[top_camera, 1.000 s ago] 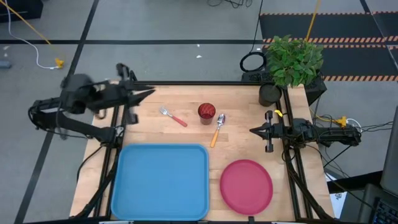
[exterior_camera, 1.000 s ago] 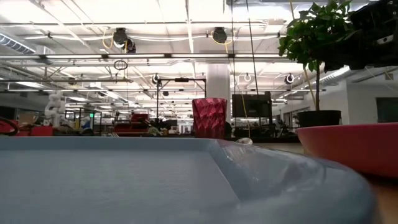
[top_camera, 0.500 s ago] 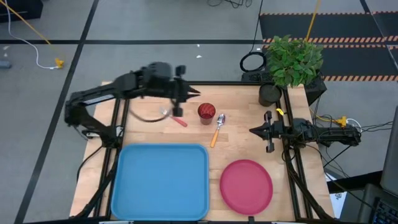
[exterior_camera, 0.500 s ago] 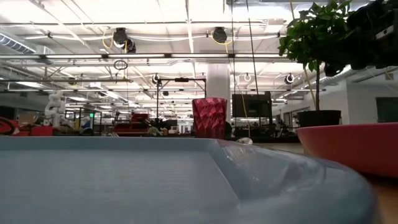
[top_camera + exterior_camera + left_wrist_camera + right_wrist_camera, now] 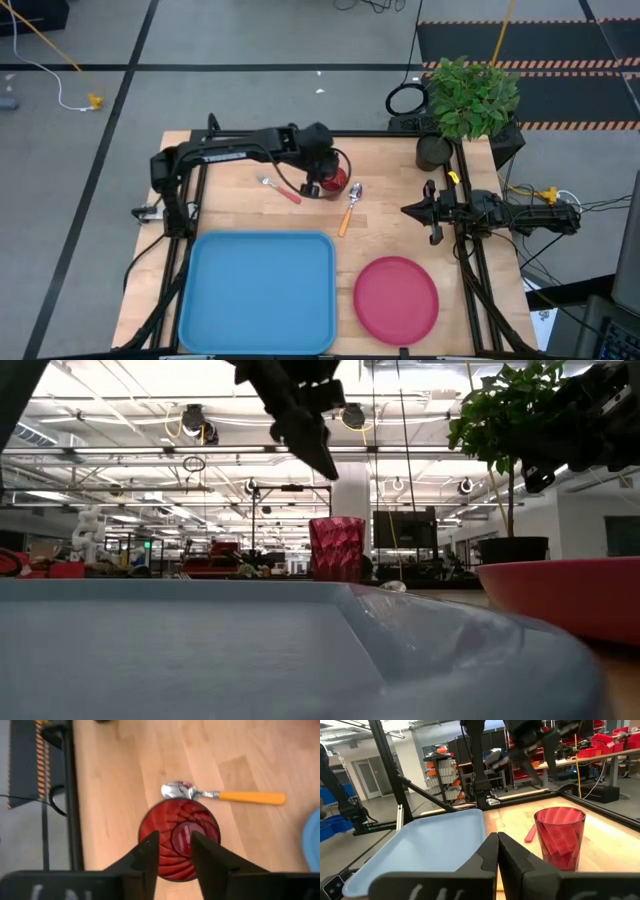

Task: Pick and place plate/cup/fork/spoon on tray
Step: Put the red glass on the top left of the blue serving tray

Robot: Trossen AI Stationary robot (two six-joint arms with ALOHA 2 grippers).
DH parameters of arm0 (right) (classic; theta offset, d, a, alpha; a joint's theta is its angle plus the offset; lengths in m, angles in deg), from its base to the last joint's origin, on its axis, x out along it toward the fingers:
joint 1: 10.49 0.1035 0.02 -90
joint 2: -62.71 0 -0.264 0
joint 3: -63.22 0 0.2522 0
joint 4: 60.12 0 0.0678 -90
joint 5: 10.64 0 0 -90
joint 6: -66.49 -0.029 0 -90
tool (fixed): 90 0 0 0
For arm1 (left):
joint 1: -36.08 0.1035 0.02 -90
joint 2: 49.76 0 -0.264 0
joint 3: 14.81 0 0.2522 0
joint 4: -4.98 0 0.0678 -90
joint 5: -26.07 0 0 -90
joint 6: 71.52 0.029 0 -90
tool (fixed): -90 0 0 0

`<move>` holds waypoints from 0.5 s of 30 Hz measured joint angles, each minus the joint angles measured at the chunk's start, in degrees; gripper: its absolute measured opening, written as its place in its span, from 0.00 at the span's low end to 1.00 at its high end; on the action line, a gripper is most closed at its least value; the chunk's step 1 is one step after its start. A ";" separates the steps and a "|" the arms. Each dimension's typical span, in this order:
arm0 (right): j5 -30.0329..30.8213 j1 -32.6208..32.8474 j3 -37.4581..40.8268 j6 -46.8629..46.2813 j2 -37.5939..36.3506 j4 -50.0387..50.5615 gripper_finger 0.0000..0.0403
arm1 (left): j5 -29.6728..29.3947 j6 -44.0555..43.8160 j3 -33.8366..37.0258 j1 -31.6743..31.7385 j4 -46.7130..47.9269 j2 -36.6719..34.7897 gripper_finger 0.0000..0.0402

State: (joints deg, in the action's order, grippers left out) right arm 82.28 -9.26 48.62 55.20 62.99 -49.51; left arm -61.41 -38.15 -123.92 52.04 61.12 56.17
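My left gripper (image 5: pixel 173 851) has just swung in from the far left and hovers over the cup (image 5: pixel 334 181), fingers parted, nothing grasped yet

The left arm, a second ago folded back over the table's far left corner, now reaches across the far side of the table. Its left gripper (image 5: pixel 325 178) hangs directly above the cup (image 5: pixel 179 839), fingers (image 5: pixel 150 851) parted a little where they were nearly closed before. In the low view the gripper (image 5: pixel 325 460) now shows above the cup (image 5: pixel 337 548), not touching it.
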 joint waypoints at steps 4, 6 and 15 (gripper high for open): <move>0.00 -0.01 0.00 -0.02 0.00 0.01 0.00 | 0.50 1.74 0.00 -0.68 1.50 1.87 0.40; -0.02 -0.02 -0.02 -0.02 0.00 -0.01 0.00 | 0.53 3.21 0.02 -1.18 3.55 2.74 0.44; -0.02 0.00 0.00 -0.02 0.02 0.01 0.00 | 0.69 4.74 0.06 -3.47 5.73 2.78 0.49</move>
State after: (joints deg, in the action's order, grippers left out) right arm 82.26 -9.25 48.62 55.18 63.01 -49.50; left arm -60.72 -33.42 -123.86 48.57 66.85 58.94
